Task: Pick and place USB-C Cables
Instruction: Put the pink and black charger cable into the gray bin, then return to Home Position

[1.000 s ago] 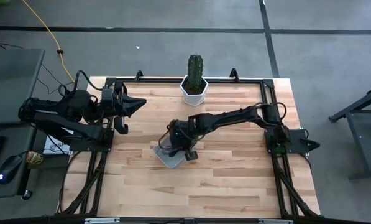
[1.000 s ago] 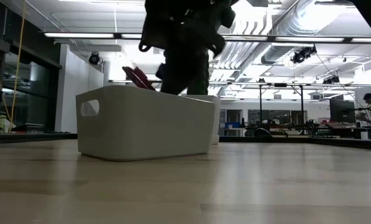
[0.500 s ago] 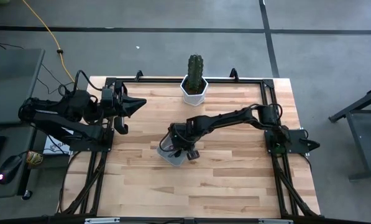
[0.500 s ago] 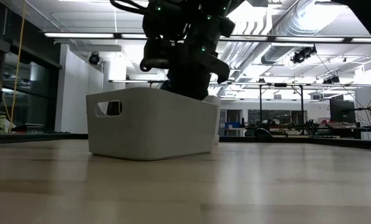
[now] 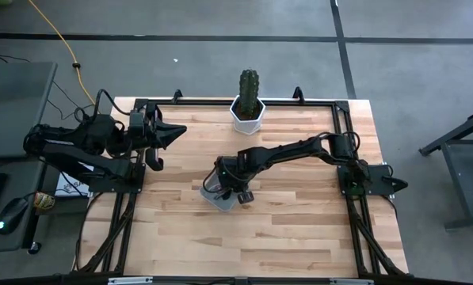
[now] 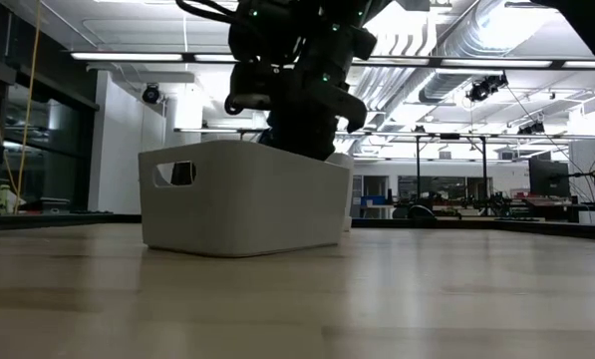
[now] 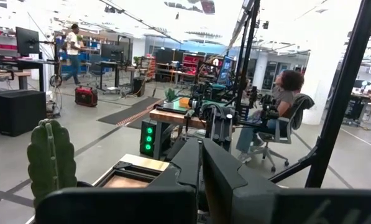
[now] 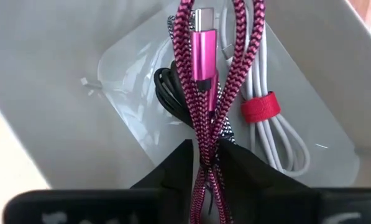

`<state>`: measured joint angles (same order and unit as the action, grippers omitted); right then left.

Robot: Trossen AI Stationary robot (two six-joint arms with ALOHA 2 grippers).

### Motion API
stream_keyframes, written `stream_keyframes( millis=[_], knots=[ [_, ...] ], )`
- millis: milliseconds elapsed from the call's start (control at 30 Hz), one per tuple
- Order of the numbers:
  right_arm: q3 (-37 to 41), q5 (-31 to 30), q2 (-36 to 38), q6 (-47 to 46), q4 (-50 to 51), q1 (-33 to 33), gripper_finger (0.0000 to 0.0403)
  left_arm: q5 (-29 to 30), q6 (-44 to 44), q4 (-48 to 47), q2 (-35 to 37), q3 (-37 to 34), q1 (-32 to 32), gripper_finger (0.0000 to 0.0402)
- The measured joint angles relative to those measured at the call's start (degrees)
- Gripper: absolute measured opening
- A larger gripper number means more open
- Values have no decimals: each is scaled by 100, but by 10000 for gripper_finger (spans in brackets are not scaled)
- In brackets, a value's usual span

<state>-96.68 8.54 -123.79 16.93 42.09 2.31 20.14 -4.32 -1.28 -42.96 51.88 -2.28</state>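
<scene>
Red cable (image 8: pixel 205 87) being released from right hand (image 8: pixel 204 163).

Setting: open-plan robotics lab or workshop. Evidence: exposed ceiling ducts (image 6: pixel 456 40) and strip lights (image 6: pixel 167 57); concrete floor (image 5: pixel 220 55) with taped lines; rows of workbenches (image 7: pixel 173 118) with equipment; monitor (image 7: pixel 27 40); seated person (image 7: pixel 278 118) beyond the wooden bench (image 5: pixel 299 222).

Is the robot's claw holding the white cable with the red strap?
No, the right gripper is letting go of the dark red cable, while the white cable lies in the white bin.
</scene>
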Motion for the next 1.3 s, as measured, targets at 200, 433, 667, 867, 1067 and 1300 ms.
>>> stream_keyframes(
  millis=[200, 433, 667, 867, 1067, 1300],
  knots=[
    [0, -7, 0, -8, -15, -4, 110, 1, 1, -15, 0, 0, 0, 0],
    [0, -9, 0, -58, -15, -2, 181, 0, 0, -19, 0, 0, 0, 0],
    [0, -7, 0, -59, -13, -2, 234, 0, 0, -19, 0, 0, 0, 0],
    [0, -7, 0, -59, -13, -2, 242, 0, 2, -19, 0, 0, 0, 0],
    [0, -4, 0, -61, -13, -2, 243, 0, 2, -19, 0, 0, 0, 0],
    [2, -4, 0, -60, -13, -2, 243, 0, 2, -20, 0, 0, -1, 0]
  ],
)
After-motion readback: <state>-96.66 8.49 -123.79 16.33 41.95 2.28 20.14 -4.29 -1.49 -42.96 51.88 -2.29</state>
